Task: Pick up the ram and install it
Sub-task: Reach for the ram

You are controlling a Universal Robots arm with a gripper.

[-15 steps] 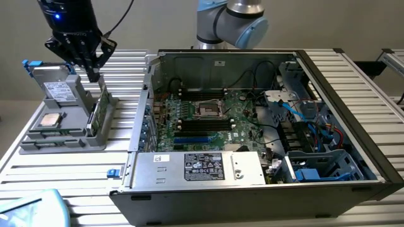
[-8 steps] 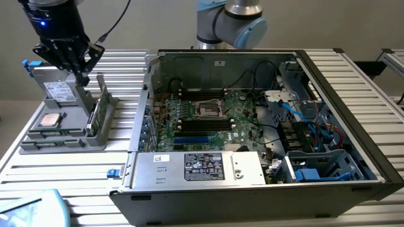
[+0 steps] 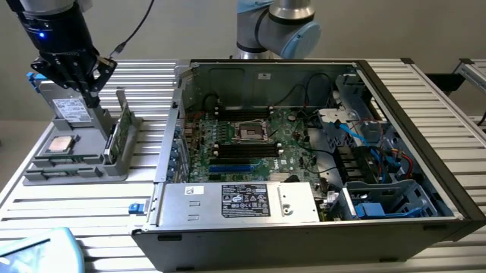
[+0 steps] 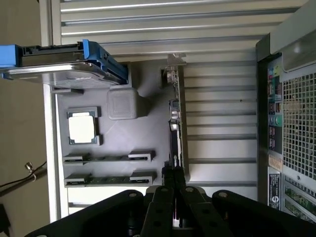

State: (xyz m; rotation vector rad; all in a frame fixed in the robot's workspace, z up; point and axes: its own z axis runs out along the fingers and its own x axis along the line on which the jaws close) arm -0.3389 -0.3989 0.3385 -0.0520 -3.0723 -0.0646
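The ram (image 3: pixel 115 136) stands on its long edge in two grey holders at the near end of the grey parts tray (image 3: pixel 45 173), at the exterior view's left. In the wrist view the ram (image 4: pixel 174 126) shows edge-on as two thin dark strips. My gripper (image 3: pixel 92 102) hangs above the tray, near the drive and an expansion card, with its black fingers pressed together and nothing between them. Seen from the wrist, the gripper (image 4: pixel 173 172) tips sit over one end of the expansion card, apart from it. The open computer case (image 3: pixel 444 187) lies at the exterior view's right, its motherboard (image 3: pixel 292 142) carrying black memory slots (image 3: pixel 244 150).
The tray also holds a square silver processor (image 4: pixel 82 127) and a silver drive (image 4: pixel 54 66) in a blue bracket. The ram's two long clipped slots (image 4: pixel 106 158) lie along the tray. A power supply (image 3: pixel 243 200) sits at the case's near end, cables and blue drive bays at its right.
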